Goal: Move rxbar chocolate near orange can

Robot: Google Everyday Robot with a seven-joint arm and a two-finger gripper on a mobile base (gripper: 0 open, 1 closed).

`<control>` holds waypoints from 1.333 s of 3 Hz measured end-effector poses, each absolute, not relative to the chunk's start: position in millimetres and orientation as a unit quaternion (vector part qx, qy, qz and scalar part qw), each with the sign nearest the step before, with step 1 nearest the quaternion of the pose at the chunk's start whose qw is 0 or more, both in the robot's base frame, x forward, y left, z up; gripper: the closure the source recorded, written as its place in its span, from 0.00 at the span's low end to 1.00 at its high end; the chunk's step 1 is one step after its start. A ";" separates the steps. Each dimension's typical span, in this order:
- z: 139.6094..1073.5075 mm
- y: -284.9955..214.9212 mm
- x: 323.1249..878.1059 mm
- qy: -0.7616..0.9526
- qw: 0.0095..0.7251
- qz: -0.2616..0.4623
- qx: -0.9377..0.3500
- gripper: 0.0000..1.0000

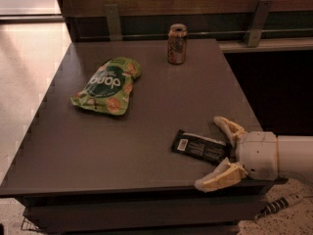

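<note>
While my gripper (209,153) is sitting wide open astride the rxbar chocolate (195,146) at the table's (161,111) front edge, gripping nothing, the green snack bag (107,84) is lying left of the far orange can (177,44).

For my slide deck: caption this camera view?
Open gripper at the table's near right edge, fingers straddling the rxbar chocolate; orange can far behind.
</note>
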State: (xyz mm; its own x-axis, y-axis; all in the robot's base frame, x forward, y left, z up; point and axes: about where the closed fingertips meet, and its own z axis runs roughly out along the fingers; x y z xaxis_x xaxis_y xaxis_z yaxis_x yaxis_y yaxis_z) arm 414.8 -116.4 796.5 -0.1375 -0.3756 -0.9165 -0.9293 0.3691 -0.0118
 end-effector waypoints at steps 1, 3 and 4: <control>799.3 -116.3 414.7 0.690 0.456 0.304 -0.473 0.34; 799.5 -116.2 414.7 0.690 0.456 0.304 -0.473 0.00; 799.5 -116.2 414.7 0.690 0.456 0.304 -0.473 0.00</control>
